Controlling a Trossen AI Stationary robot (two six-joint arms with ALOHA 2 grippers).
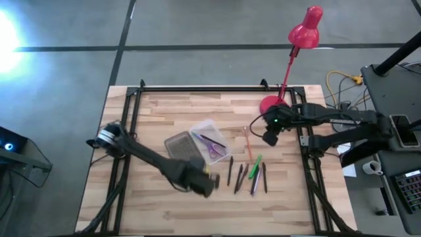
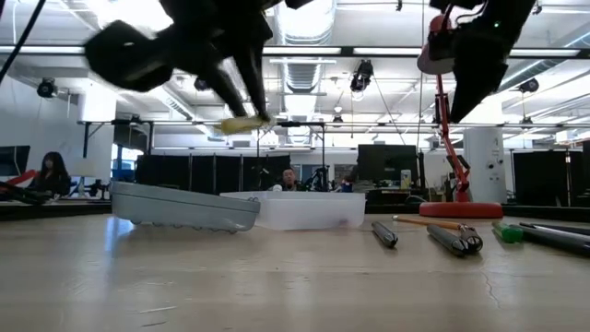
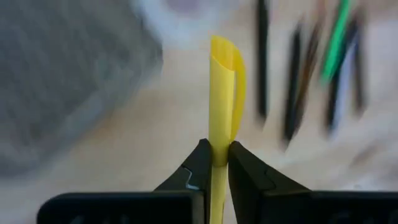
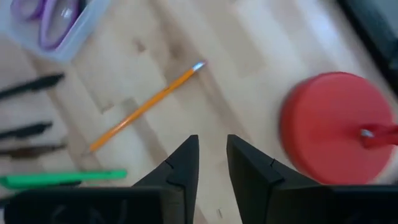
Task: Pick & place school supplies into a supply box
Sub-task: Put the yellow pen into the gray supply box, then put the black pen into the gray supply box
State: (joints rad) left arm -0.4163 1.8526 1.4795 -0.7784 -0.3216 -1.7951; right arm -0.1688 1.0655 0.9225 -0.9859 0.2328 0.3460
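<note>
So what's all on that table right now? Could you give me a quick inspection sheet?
Surface: wooden table in a black frame.
Job's things: clear supply box lies open, purple scissors inside; orange pencil, green pen and dark pens loose beside it.
Clutter: red desk lamp at the far edge.
Grippers: left gripper shut on a yellow strip, lifted off the table; right gripper open above the pencil, empty.
Cables: yellow wires off the table's right.
Surroundings: workshop, person seated in the background.

Grey floor [image 1: 197,26], dark monitors [image 2: 387,164], bright ceiling lights [image 2: 313,23].
</note>
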